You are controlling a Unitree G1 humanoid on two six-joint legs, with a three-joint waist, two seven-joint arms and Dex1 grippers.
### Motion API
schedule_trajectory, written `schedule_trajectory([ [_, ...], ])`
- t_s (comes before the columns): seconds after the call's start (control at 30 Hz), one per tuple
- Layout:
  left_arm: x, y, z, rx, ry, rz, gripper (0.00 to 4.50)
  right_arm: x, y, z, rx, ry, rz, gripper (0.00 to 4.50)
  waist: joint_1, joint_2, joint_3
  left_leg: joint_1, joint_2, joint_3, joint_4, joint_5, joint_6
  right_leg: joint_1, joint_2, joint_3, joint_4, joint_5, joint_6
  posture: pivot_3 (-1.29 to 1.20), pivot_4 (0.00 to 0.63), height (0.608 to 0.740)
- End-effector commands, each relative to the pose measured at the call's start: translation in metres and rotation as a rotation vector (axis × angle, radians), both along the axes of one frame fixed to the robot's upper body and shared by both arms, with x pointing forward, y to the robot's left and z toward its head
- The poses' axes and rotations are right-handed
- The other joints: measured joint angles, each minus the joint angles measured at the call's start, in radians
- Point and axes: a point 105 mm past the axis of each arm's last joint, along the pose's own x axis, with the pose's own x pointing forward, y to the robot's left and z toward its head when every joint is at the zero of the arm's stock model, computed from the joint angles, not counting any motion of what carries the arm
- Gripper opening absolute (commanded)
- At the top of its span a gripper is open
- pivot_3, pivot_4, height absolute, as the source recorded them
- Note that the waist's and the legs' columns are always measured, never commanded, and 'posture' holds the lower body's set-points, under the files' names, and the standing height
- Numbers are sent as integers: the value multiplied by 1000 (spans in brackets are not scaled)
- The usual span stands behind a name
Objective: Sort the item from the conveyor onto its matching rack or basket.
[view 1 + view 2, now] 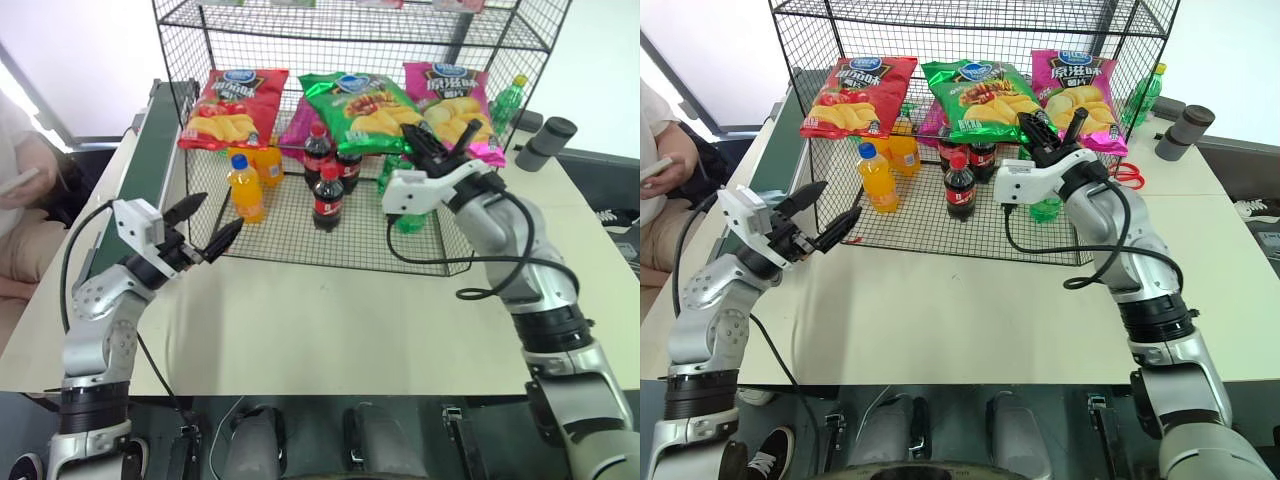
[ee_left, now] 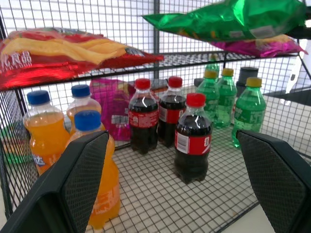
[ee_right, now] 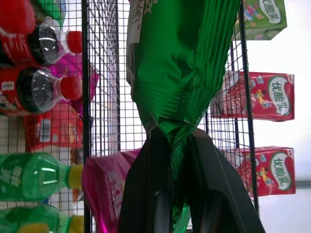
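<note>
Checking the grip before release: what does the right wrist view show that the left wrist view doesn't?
Right wrist alone: the right pincer shut on the green crisp bag's crimped end, plus red cartons behind the mesh. Left wrist alone: the open left pincer, orange bottles and the red crisp bag. Both: green bag, cola bottles, green bottles.

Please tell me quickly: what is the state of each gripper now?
Left gripper: open, holding nothing.
Right gripper: closed on the green crisp bag.
</note>
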Motion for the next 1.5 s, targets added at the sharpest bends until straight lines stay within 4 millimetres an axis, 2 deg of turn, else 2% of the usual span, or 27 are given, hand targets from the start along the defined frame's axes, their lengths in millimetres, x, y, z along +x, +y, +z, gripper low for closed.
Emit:
schedule_trajectory([
  [0.03, -4, -1, 19, 57, -129, 87, 4460, 11, -1, 19, 62, -56, -58, 31, 0, 0, 0, 0, 0, 0, 0, 0, 0, 0, 0, 0, 0, 0, 0, 0, 150, 740],
  [0.1, -5, 1, 21, 74, -161, 141, 4460, 15, -2, 22, 38, -109, -105, 31, 2, 0, 0, 0, 0, 0, 0, 0, 0, 0, 0, 0, 0, 0, 0, 0, 150, 740],
  [0.3, -9, -14, 14, 69, -155, 135, 4460, 23, 9, 7, 152, -13, -83, 31, 0, 0, 0, 0, 0, 1, 0, 0, 0, 0, 0, 0, 0, 0, 0, 0, 150, 740],
  [0.53, -9, -19, 13, 63, -151, 120, 4460, 34, 6, 6, 209, 17, -92, 31, -1, 0, 0, 0, 0, 1, 0, -1, 2, 0, 0, 0, 0, 0, 0, 0, 150, 740],
  [0.67, -7, -19, 12, 64, -151, 122, 4500, 33, 11, 5, 259, 43, -52, 1722, -1, 0, 0, 0, 0, 0, 0, -1, 2, 0, 0, 0, 0, 0, 0, 0, 150, 740],
  [0.83, -7, -21, 9, 67, -144, 118, 4500, 16, 35, 31, 248, -23, 72, 4049, -3, 0, 0, 0, 1, 0, 0, -1, 2, 0, 0, 0, 0, 0, 0, 0, 150, 740],
  [1.0, -6, -22, 6, 70, -144, 111, 4500, 3, 47, 37, 255, -25, 167, 4049, -1, 0, 0, 0, 1, 0, -1, -2, 4, -1, 1, 0, 0, 0, 0, 0, 150, 740],
  [1.1, -6, -24, 6, 70, -148, 102, 4500, -1, 51, 24, 225, 14, 192, 4049, 0, 0, 0, 0, 1, 0, 0, -2, 4, 0, 0, 0, 0, 0, 0, 0, 150, 740],
  [1.23, -4, -25, 6, 75, -151, 93, 4500, -16, 68, 4, 146, 79, 309, 4049, 1, 0, 0, 0, 1, 0, 0, -2, 4, 0, 0, 0, 0, 0, 0, 0, 150, 740],
  [1.33, -4, -25, 6, 67, -149, 91, 4500, -6, 52, -2, 166, 106, 258, 4049, 0, 0, 0, 0, 1, 0, 0, -2, 4, 0, 0, 0, 0, 0, 0, 0, 150, 740],
  [1.5, -4, -27, 5, 72, -144, 80, 4500, -1, 40, 15, 202, 65, 246, 4049, 0, 0, 0, 0, 1, 0, 0, -2, 4, 0, 0, 0, 0, 0, 0, 0, 150, 740],
])
